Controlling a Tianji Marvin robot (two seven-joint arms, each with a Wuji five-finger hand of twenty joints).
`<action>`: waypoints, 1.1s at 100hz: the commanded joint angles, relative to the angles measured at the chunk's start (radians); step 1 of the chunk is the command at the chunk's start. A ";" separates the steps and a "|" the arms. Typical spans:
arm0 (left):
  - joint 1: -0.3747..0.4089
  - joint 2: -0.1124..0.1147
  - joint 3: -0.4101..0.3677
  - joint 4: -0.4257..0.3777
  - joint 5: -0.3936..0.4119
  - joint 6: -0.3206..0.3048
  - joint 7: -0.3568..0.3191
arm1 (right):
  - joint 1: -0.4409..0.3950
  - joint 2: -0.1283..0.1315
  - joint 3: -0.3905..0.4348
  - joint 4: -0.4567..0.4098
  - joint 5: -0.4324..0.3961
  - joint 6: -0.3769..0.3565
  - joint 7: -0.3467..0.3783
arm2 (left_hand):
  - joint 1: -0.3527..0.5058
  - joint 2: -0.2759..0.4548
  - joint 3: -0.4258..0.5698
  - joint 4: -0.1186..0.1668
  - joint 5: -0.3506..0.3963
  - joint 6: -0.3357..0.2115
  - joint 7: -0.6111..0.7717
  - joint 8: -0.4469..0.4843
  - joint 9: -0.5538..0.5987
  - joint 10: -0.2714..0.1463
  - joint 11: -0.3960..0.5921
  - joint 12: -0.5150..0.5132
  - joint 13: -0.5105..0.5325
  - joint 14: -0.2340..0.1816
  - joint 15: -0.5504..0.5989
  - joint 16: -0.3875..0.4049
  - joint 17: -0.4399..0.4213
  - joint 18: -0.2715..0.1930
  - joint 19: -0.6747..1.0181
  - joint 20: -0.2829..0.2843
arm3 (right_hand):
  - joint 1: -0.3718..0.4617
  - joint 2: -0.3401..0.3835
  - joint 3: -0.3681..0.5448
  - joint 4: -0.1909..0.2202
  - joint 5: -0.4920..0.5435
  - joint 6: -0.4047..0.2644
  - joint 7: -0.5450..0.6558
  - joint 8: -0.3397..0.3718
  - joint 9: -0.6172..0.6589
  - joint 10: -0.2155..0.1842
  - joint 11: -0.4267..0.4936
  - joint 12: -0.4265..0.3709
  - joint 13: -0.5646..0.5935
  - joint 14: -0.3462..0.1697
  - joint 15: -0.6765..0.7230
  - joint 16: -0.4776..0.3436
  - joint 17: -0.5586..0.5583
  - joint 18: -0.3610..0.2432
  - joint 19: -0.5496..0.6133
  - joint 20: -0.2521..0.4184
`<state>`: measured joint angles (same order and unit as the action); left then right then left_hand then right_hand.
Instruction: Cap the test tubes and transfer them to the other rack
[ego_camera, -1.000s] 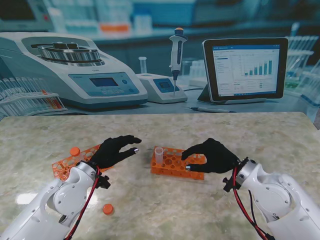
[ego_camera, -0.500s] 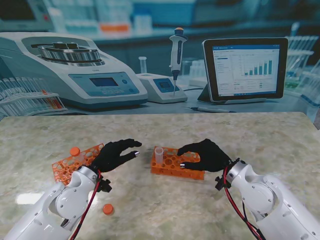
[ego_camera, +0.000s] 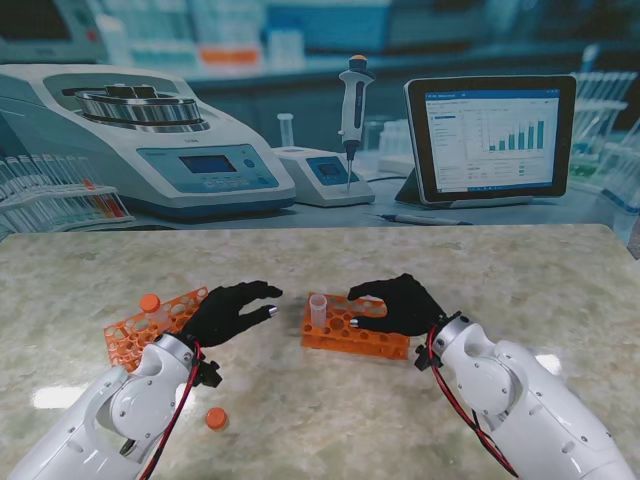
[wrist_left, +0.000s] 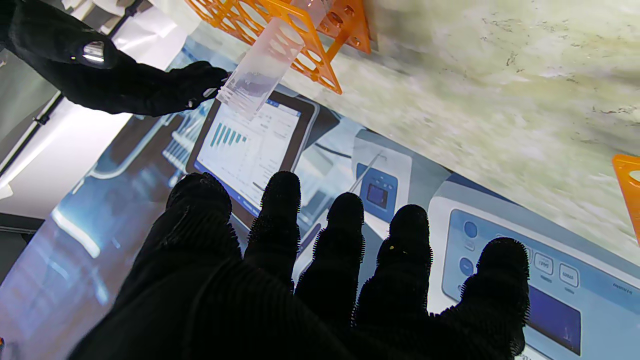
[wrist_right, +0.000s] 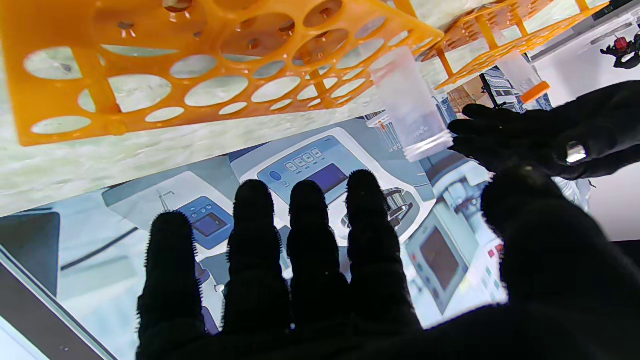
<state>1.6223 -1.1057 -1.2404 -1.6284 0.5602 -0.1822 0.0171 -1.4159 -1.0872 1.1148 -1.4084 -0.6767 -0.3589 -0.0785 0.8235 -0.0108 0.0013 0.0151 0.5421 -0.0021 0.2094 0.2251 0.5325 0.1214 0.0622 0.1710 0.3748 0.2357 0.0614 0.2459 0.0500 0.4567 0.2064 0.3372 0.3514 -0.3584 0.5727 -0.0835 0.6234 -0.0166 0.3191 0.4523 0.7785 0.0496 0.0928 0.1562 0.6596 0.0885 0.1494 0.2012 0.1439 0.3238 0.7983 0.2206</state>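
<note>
We see an uncapped test tube (ego_camera: 318, 308) standing at the left end of the centre orange rack (ego_camera: 357, 330). Our right hand (ego_camera: 398, 304) hovers over that rack, fingers spread, holding nothing. Our left hand (ego_camera: 228, 308) sits between the racks, fingers apart, empty. The second rack (ego_camera: 145, 325) holds a capped tube (ego_camera: 150, 303); a loose cap (ego_camera: 216, 418) lies nearer to us.
</note>
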 joint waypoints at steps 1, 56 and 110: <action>0.005 0.002 -0.002 -0.006 0.004 -0.003 -0.005 | 0.017 -0.012 -0.013 0.014 -0.010 0.014 -0.002 | -0.013 0.043 -0.018 -0.014 0.006 0.013 -0.015 -0.003 -0.012 0.007 -0.017 -0.027 0.000 -0.008 -0.004 -0.009 -0.013 0.001 -0.038 -0.037 | -0.045 -0.020 0.024 0.005 -0.029 0.017 -0.013 -0.013 -0.023 0.018 -0.008 -0.014 -0.027 -0.011 -0.052 -0.024 -0.022 -0.014 -0.035 -0.047; 0.009 0.004 -0.009 -0.005 0.011 -0.014 -0.006 | 0.166 -0.038 -0.176 0.182 -0.051 0.087 -0.126 | -0.015 0.043 -0.018 -0.014 0.008 0.014 -0.015 0.000 -0.014 0.006 -0.018 -0.027 -0.004 -0.010 -0.005 -0.010 -0.018 -0.003 -0.041 -0.037 | -0.094 -0.027 0.048 -0.003 -0.071 0.046 -0.033 -0.024 -0.077 0.036 -0.022 -0.047 -0.083 -0.008 -0.073 -0.073 -0.041 -0.010 -0.082 -0.114; 0.005 0.004 -0.009 0.001 0.010 -0.014 -0.010 | 0.270 -0.076 -0.308 0.335 -0.043 0.092 -0.250 | -0.015 0.042 -0.018 -0.014 0.009 0.014 -0.015 0.002 -0.015 0.004 -0.017 -0.027 -0.009 -0.014 -0.006 -0.010 -0.019 -0.013 -0.045 -0.037 | -0.127 -0.043 0.080 -0.012 -0.092 0.065 -0.046 -0.032 -0.094 0.047 -0.023 -0.059 -0.089 -0.004 -0.066 -0.087 -0.041 -0.002 -0.065 -0.125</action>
<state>1.6273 -1.1026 -1.2496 -1.6270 0.5703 -0.1962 0.0127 -1.1488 -1.1525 0.8156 -1.0816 -0.7240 -0.2697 -0.3266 0.8235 -0.0108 0.0013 0.0151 0.5425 -0.0021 0.2094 0.2251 0.5325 0.1215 0.0622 0.1709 0.3748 0.2357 0.0614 0.2459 0.0435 0.4525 0.2064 0.3372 0.2699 -0.3772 0.6346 -0.0835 0.5624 0.0297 0.2910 0.4294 0.7053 0.0730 0.0786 0.1057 0.5883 0.0879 0.0939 0.1324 0.1214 0.3149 0.7347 0.1210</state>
